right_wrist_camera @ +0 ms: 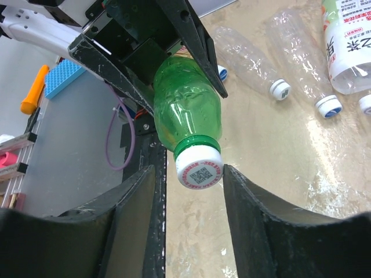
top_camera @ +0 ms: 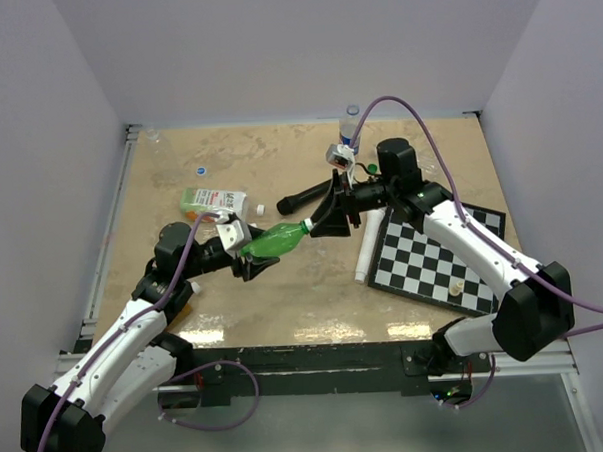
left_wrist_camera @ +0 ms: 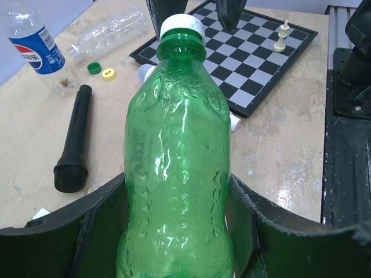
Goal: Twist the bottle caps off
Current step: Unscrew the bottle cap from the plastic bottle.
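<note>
The left claw [top_camera: 251, 250] pinches the belly of a bright green bottle [left_wrist_camera: 174, 162] and holds it on its side near the middle of the desk [top_camera: 235, 309], apparently lifted off the surface, neck pointing right. The bottle's white cap [right_wrist_camera: 199, 168] sits between the fingers of the right claw [right_wrist_camera: 189, 174]. That claw is spread around the cap: one finger looks to be touching its side and the other stands just off it, so no grip shows yet. The likely trouble is slip. The cap is small and short, and fingers that close off-centre or catch only its rim could skate around it instead of turning it. If the thin bottle wall gives under the left claw's squeeze, the whole bottle may rotate with the cap, or the neck may be pushed aside, out of the right claw's reach. The bottle is glossy, see-through plastic, waisted in shape, with rows of small dimples and bright glare along its length. The cap is a smooth round disc with a printed square code on top and a thin red ring near its edge. Both claws have broad, matte black fingers with scuffed edges. The desk is pale beige, mottled and slightly shiny. At the right lies a flat black-and-white chessboard [left_wrist_camera: 255, 58] with a pale chess piece [left_wrist_camera: 282, 36] standing on it.
</note>
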